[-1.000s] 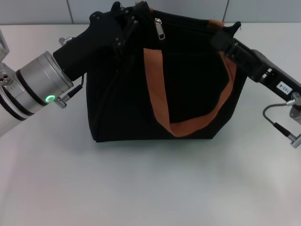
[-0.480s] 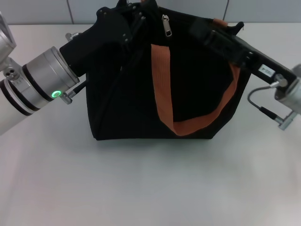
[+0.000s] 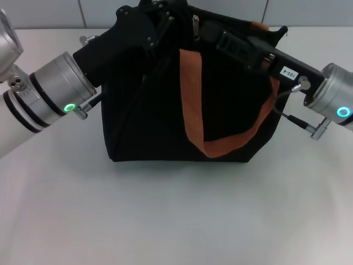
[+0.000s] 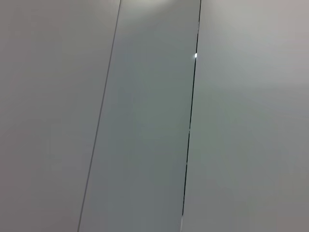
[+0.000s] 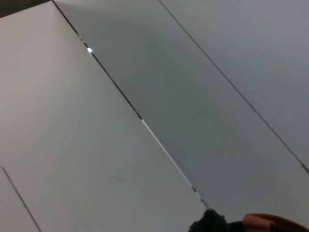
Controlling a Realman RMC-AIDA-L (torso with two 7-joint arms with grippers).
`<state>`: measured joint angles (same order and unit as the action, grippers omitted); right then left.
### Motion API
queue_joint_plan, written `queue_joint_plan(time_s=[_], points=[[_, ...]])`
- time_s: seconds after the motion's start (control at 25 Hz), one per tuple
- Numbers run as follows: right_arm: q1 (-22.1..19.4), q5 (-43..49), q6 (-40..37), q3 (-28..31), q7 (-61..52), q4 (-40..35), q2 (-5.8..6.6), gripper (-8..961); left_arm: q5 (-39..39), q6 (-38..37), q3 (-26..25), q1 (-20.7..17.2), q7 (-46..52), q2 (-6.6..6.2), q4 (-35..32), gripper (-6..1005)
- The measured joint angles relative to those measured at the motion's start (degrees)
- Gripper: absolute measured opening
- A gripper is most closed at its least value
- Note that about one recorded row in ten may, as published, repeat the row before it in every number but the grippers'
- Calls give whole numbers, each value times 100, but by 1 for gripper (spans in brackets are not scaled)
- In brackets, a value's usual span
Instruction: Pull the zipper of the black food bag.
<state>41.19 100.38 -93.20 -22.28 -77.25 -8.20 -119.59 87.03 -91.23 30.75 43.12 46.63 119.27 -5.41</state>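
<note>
Over the last second the right gripper (image 3: 212, 34) has swept in from the bag's right-hand top corner along the upper edge, and its dark fingers now sit just beside the zipper (image 3: 195, 26), a small silver pull tab standing at the top middle of the black food bag (image 3: 165, 110). That closes most of the gap, so the approach looks nearly done and the grasp on the tab is the step in hand. Whether the right gripper's fingers are spread or closed cannot be told, since they merge with the black fabric, and no contact with the tab is visible. The left gripper (image 3: 157, 16) has shifted only slightly and sits on the far side of the tab from the right gripper, pressed against the bag's top left corner as if bracing it; its opening, and whether it pinches fabric, cannot be told either. An orange strap handle (image 3: 193, 99) hangs down the bag's front, below both grippers. Both wrist views show only pale wall panels, plus a sliver of orange strap in the right one.
</note>
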Motion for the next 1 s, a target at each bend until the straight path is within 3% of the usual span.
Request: queue_joint_plan(time_s=[0.28, 1.0], points=[[179, 39, -45, -182, 1, 95, -7, 440, -5, 88, 2, 75, -50, -2, 93, 22], [130, -119, 94, -170, -61, 159, -11, 424, 7, 70, 1, 65, -77, 0, 101, 24]])
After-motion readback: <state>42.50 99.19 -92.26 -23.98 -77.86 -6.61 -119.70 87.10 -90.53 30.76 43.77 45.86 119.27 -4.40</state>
